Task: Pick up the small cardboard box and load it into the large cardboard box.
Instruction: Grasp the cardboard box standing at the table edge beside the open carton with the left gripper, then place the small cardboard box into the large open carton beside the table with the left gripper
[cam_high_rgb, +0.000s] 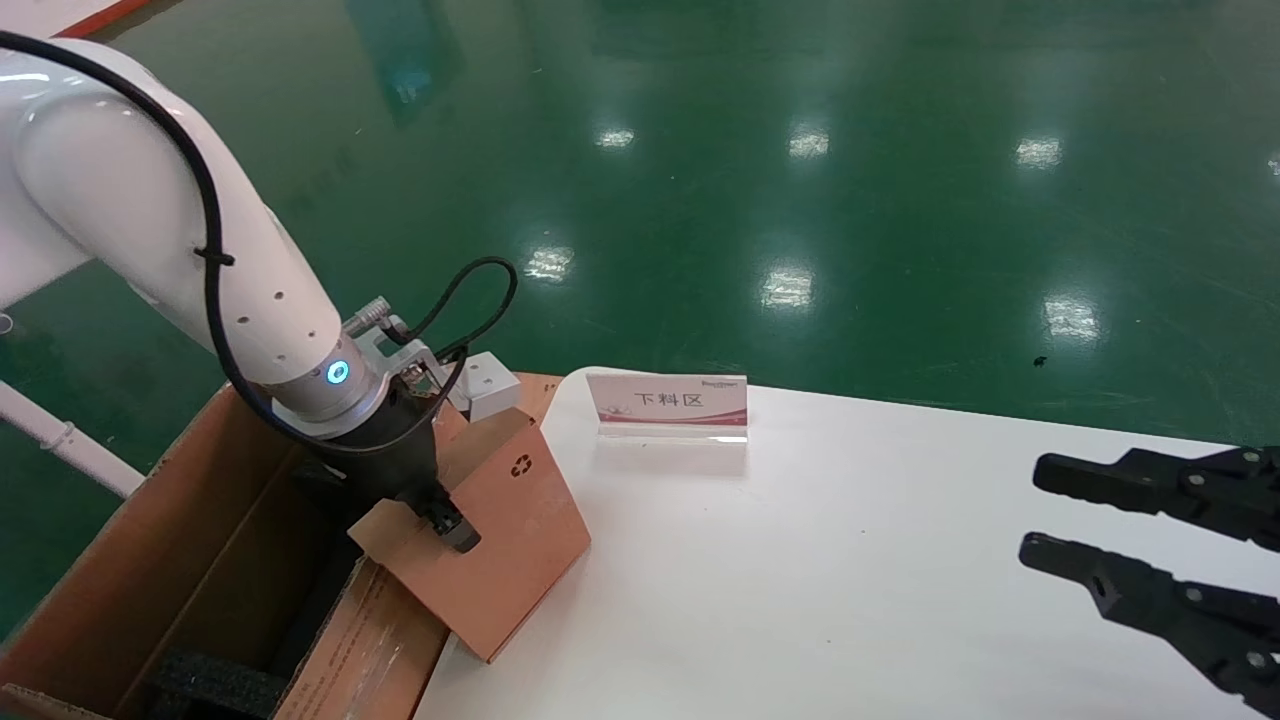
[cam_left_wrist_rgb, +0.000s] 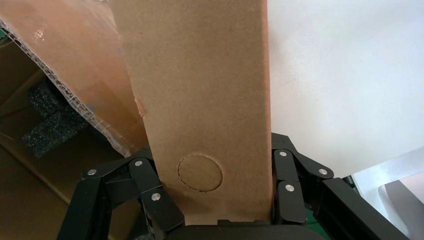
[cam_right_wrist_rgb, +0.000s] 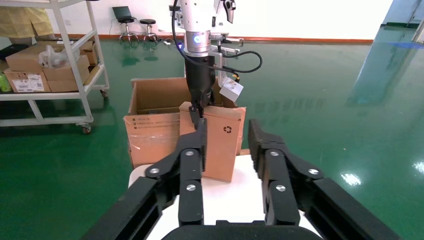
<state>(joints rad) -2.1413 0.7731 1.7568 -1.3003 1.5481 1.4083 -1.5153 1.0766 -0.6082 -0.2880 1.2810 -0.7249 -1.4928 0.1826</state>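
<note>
Near right, over the table: right gripper (cam_high_rgb: 1060, 520) hangs just above the white table (cam_high_rgb: 850, 560), its two black fingers parted with nothing between them; right wrist view shows the same gap (cam_right_wrist_rgb: 226, 145).
Near left, beside the table: one large cardboard box (cam_high_rgb: 150, 560) stands with its flaps open against the table's left edge; a taped flap (cam_high_rgb: 370, 640) leans toward the table, and black foam pads (cam_high_rgb: 215, 680) lie at the bottom.
Left arm pose: white arm reaches down from the upper left, wrist ring lit blue, black hand pointing steeply downward over the carton's rim.
Left gripper (cam_high_rgb: 450, 525): clamped on the upper edge of the small cardboard box (cam_high_rgb: 500, 530); left wrist view shows a finger (cam_left_wrist_rgb: 287, 185) pressed to each broad face of the box (cam_left_wrist_rgb: 200, 100).
Small cardboard box position: one only, tilted, held off the table, straddling the carton's right rim and the table's left edge, recycling symbol (cam_high_rgb: 521, 465) facing up and right.
Farther back on the table: one sign card (cam_high_rgb: 667, 402) with red trim and printed characters, standing upright, well apart from both grippers.
Beyond: glossy green floor (cam_high_rgb: 800, 150).
</note>
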